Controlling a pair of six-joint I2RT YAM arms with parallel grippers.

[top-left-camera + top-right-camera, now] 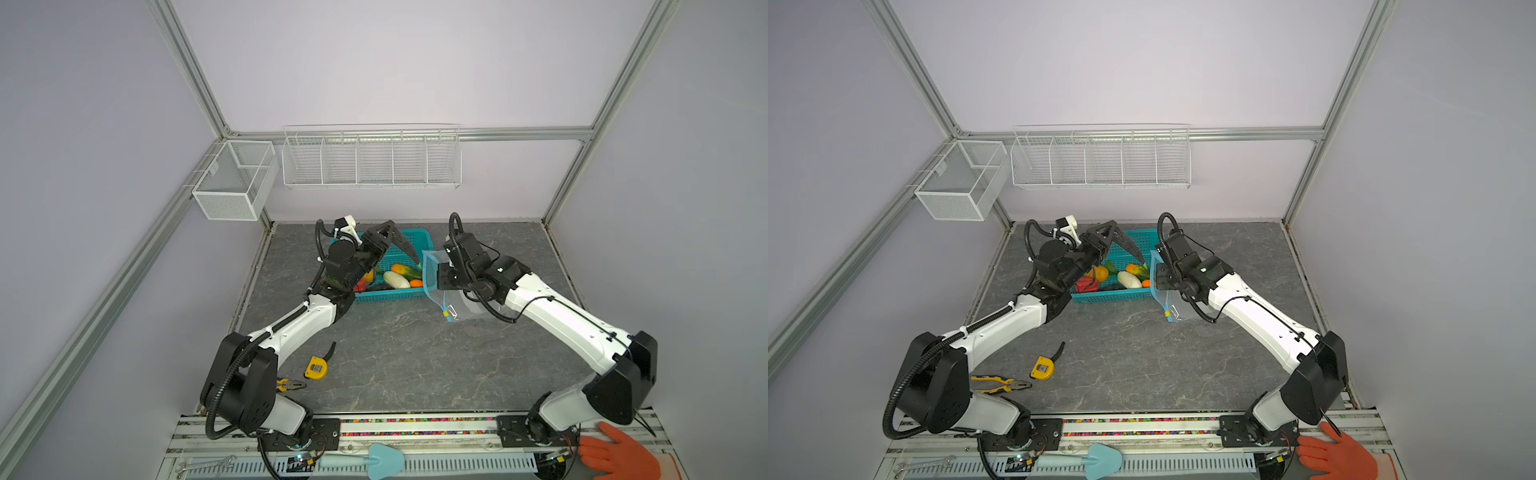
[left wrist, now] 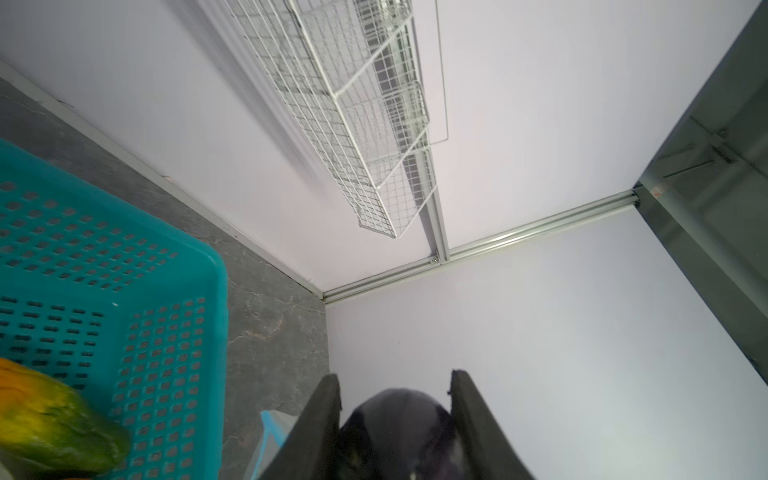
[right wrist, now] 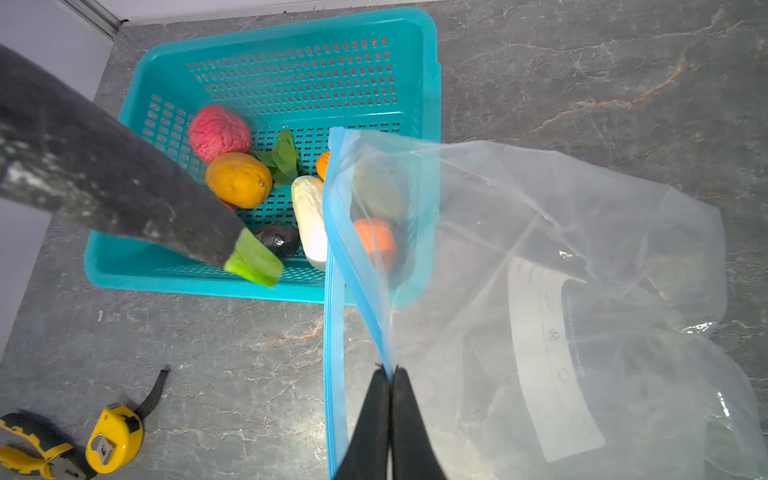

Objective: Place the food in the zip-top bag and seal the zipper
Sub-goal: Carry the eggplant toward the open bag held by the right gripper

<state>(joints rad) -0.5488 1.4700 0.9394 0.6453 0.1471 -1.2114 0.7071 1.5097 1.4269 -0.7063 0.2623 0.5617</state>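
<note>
My left gripper (image 1: 384,235) (image 2: 394,374) is shut on a long dark food piece (image 1: 405,248) (image 2: 399,428) with a green end (image 3: 253,264). It holds the piece above the teal basket (image 3: 291,37), slanting toward the bag's mouth. Still in the basket are pink (image 3: 219,132), orange-yellow (image 3: 239,179), white (image 3: 309,216), leafy green (image 3: 284,158) and small dark (image 3: 278,239) food. The clear zip-top bag (image 1: 461,307) (image 3: 540,249) lies right of the basket. My right gripper (image 3: 390,372) (image 1: 434,274) is shut on one lip of the light-blue zipper (image 3: 334,332), lifting the mouth apart. The yellow slider (image 1: 446,313) hangs at the near end.
A yellow tape measure (image 1: 316,368) and pliers (image 1: 291,384) lie near the left arm. An orange glove (image 1: 619,453) rests at the front right rail, a light-blue spatula (image 1: 382,459) at the front. White wire racks (image 1: 370,158) hang on the back wall.
</note>
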